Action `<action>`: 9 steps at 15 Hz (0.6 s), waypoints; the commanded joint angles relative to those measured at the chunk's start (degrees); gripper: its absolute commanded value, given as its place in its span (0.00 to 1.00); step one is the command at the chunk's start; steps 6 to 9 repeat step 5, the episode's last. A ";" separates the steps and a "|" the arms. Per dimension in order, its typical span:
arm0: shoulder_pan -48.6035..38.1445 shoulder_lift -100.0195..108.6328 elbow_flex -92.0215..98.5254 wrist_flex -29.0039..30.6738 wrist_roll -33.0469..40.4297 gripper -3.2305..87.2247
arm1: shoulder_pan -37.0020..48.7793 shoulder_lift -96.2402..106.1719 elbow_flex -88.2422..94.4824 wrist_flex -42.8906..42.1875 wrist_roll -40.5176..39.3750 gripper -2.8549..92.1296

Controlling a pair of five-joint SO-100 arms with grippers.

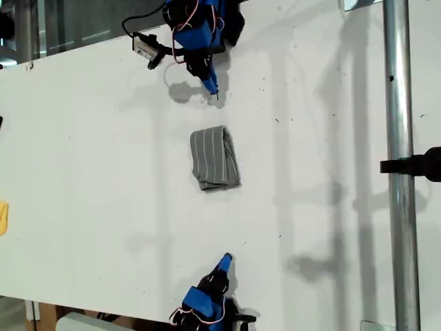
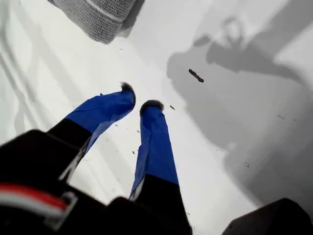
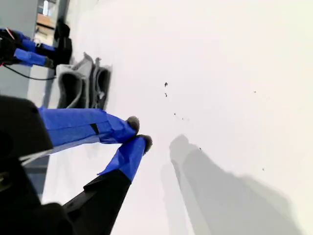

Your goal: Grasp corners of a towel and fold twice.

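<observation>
Folded into a small striped bundle, the towel (image 1: 215, 157) lying mid-table (image 1: 103, 172), nothing on or against it. Just beyond its end toward the exterior view's top, my first gripper (image 1: 216, 91), tips almost together and empty. Well apart toward that view's bottom, my second gripper (image 1: 226, 258), tips touching, holding nothing. Far to the exterior view's right, a metal pole (image 1: 398, 103) with a black clamp (image 1: 413, 165); at its left edge, something yellow (image 1: 3, 217).
</observation>
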 commanded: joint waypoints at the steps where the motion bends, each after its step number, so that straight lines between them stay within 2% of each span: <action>1: -0.88 0.09 0.35 0.09 0.62 0.05 | 0.35 0.00 -0.44 -0.26 -0.97 0.11; 9: -0.88 0.09 0.35 0.09 0.62 0.05 | 0.18 0.00 -0.44 -0.26 -0.97 0.11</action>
